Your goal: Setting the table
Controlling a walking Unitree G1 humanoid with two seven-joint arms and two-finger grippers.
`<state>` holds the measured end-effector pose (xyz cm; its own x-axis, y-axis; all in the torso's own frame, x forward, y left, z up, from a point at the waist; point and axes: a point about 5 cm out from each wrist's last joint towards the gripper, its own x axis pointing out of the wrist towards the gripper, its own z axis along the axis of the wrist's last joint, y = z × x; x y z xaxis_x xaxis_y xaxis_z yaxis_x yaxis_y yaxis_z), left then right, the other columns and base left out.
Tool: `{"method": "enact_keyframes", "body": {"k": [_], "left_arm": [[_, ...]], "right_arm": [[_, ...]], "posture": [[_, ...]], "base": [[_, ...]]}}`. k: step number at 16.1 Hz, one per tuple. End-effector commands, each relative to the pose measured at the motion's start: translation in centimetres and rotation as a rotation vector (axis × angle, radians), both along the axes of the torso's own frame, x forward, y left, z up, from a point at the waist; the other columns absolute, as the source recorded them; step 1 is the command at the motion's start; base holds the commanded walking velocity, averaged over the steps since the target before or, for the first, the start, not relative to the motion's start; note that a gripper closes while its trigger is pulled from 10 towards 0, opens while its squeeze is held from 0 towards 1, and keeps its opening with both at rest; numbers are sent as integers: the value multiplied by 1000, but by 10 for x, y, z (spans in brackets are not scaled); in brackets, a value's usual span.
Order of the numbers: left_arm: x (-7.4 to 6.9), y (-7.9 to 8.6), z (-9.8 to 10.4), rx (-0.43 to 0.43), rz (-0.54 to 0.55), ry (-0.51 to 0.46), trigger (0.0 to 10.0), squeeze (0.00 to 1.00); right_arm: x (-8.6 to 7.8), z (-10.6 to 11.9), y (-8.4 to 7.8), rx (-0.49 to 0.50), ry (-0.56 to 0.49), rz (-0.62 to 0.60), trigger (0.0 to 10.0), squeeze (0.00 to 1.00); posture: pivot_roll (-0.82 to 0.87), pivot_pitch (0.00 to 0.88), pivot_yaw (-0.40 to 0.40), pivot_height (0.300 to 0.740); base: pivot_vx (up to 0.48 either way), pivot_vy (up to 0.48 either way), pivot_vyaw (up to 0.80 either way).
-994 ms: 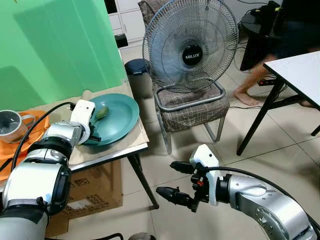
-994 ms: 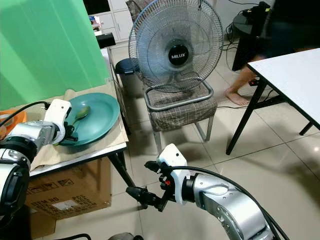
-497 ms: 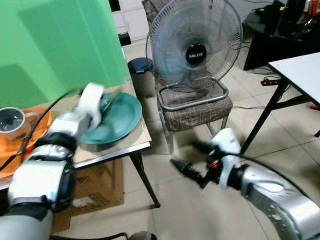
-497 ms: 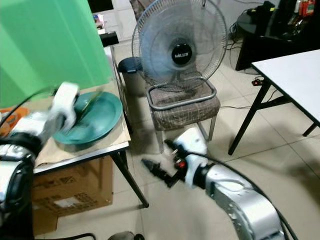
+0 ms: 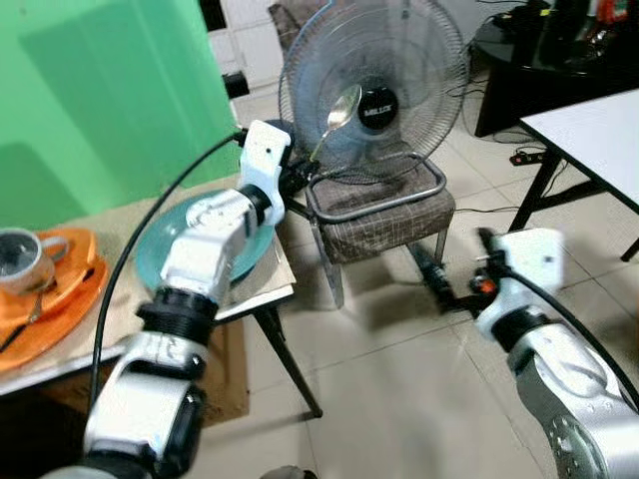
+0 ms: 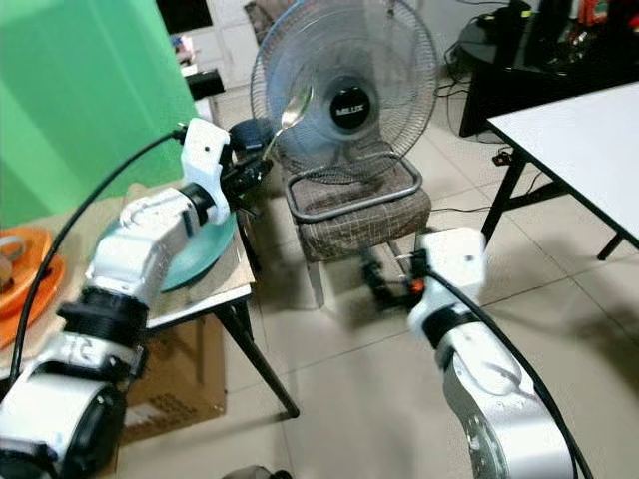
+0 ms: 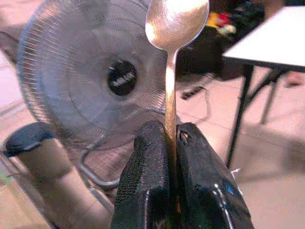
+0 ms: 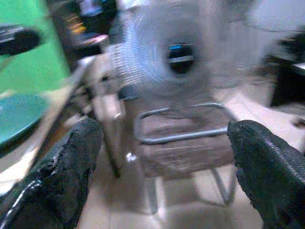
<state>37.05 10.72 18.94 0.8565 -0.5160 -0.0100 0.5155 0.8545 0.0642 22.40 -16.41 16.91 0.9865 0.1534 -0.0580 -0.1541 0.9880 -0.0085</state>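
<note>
We hold the spoon [image 7: 169,71] in our left gripper [image 5: 290,182]: the two black fingers [image 7: 145,181] are pressed together on the lower part of its handle, and the bowl stands up in the air in front of the fan [image 5: 374,88]. We judge the spoon light and stiff, but its polished metal is slippery, so a grip low on the thin handle may let it turn; a hold nearer the middle would be more sure. Our right gripper [image 8: 162,167] is held above table height over the tiled floor [image 5: 399,399] with its fingers spread wide and nothing between them. The teal plate [image 5: 165,254] lies on the small table [image 5: 270,289] beside the left arm. Further stands the chair [image 5: 384,215] with the fan on it, and the white table [image 5: 589,125] is at the right.
</note>
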Motion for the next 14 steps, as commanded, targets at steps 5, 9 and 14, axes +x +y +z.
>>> {"method": "enact_keyframes", "body": {"k": [5,9,14], "left_arm": [[-24,4,-17,52,106,-15,10000,0],[-37,3,-26,-55,239,-23,10000,0],[-49,19,-30,77,290,-70,10000,0]], "right_arm": [[-15,-8,-13,50,8,-216,10000,0],[-18,-12,-16,26,19,-264,10000,0],[-11,-6,-29,73,-8,-284,10000,0]], "posture": [[-186,0,234,740],[-160,0,199,740],[-89,0,115,740]], "base": [[0,0,-149],[0,0,-800],[0,0,-800]]}}
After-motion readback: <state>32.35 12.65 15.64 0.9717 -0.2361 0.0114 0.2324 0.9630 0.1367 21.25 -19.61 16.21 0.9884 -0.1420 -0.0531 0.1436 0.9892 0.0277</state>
